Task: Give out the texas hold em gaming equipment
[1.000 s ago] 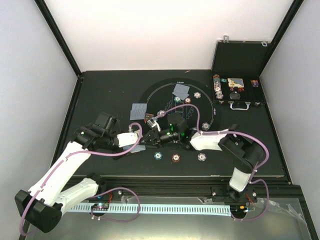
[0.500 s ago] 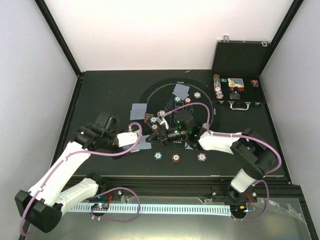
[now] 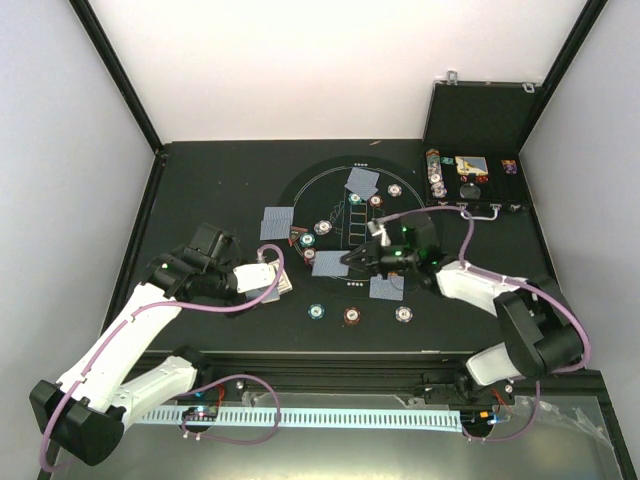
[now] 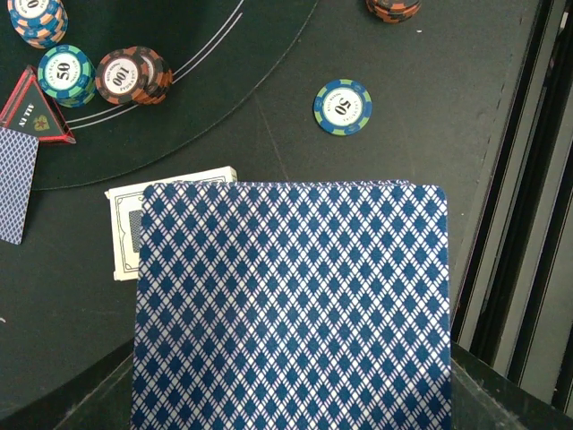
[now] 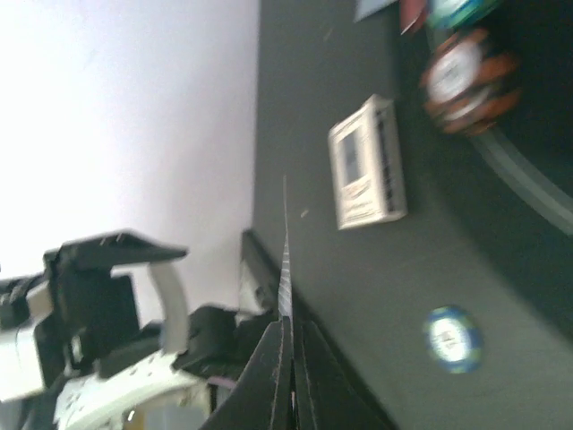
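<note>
My left gripper (image 3: 272, 281) is shut on a deck of blue-patterned cards (image 4: 291, 309), which hides its fingers in the left wrist view. My right gripper (image 3: 348, 260) is shut on a single card (image 3: 330, 263) held over the round black mat; the card shows edge-on in the right wrist view (image 5: 285, 260). More cards lie at the back (image 3: 363, 181), left (image 3: 277, 222) and front (image 3: 386, 288) of the mat. A red triangle (image 4: 34, 107) sits beside green (image 4: 65, 74) and brown-red (image 4: 130, 76) chips. Three chips (image 3: 352, 316) lie along the mat's near edge.
A white card box (image 4: 125, 235) lies on the table just under the deck, and it also shows in the right wrist view (image 5: 365, 163). An open black case (image 3: 470, 185) with spare chips stands at the back right. The table's near rail (image 3: 350, 352) runs in front.
My right gripper has pulled back to the right from the deck in my left gripper, taking one card with it over the mat. The left arm has stayed still.
</note>
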Controlling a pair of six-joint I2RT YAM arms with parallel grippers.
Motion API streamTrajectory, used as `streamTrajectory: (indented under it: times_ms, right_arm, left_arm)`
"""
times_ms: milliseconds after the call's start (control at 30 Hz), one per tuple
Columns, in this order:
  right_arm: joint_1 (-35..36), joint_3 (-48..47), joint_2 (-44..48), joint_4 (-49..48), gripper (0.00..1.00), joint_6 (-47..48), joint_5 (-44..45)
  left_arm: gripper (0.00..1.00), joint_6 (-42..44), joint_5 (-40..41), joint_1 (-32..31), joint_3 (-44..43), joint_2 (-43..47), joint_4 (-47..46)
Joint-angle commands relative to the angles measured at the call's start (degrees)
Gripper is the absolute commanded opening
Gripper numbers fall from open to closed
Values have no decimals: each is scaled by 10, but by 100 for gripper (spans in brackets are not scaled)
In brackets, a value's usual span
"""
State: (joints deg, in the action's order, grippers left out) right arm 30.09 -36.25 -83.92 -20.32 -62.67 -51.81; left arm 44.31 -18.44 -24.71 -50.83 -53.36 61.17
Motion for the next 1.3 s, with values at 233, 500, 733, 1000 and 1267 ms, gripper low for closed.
streamTrajectory:
  times_ms: [233, 500, 733, 1000, 1267]
  right_arm:
    - [-143, -21, -4, 310, 1, 245, 138]
    - [-143, -25, -8, 356, 1, 272, 189]
    - [-143, -10, 21, 392, 2, 281, 219]
    - [-139, -36, 79, 457, 45, 285, 279]
    - [-40, -92, 129, 428, 72, 217, 253]
  left_arm:
    - [6, 4, -1, 3, -2, 4, -11]
    - [6, 3, -3, 3, -4, 3, -10]
    - [6, 2, -7, 3, -3, 2, -13]
    - [6, 3, -12, 3, -3, 6, -10]
    - [6, 0, -21, 3, -10, 1, -9]
